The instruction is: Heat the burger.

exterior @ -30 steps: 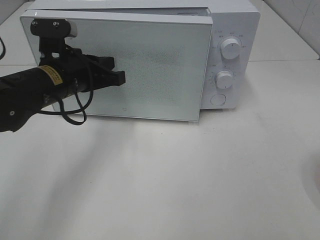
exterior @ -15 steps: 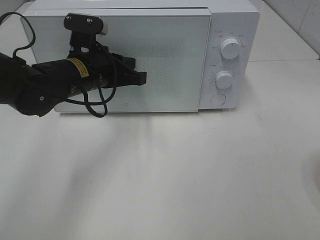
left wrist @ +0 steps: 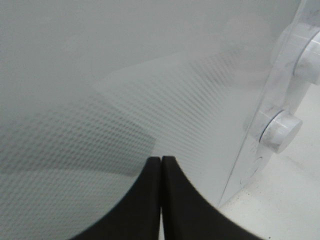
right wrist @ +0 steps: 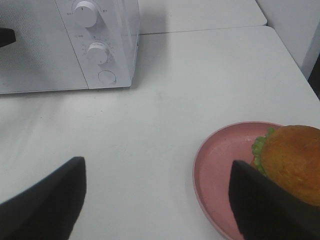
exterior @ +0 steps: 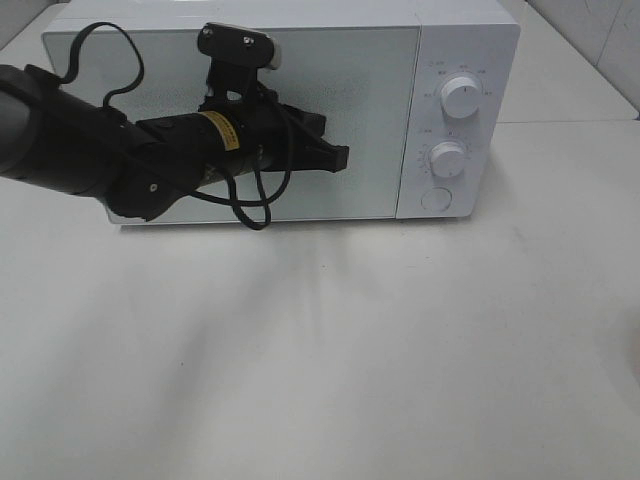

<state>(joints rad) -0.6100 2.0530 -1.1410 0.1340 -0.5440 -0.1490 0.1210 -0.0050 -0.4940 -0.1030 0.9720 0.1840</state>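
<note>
The burger, with a golden-brown bun and a green lettuce edge, lies on a pink plate on the white table, well to the right of the microwave. Only a sliver of the plate's edge appears in the exterior high view. My right gripper hovers open above the table beside the plate, holding nothing. The tips of my left gripper are shut and rest against the microwave door, which lies flush and closed. The left wrist view shows the shut fingertips on the dotted glass.
The white microwave stands at the back of the table, with two knobs and a round button on its right panel. The left arm and its cable cross in front of the door.
The microwave door swung from ajar to fully closed. My left arm moved right along the door with it. The right gripper's state is unchanged.
</note>
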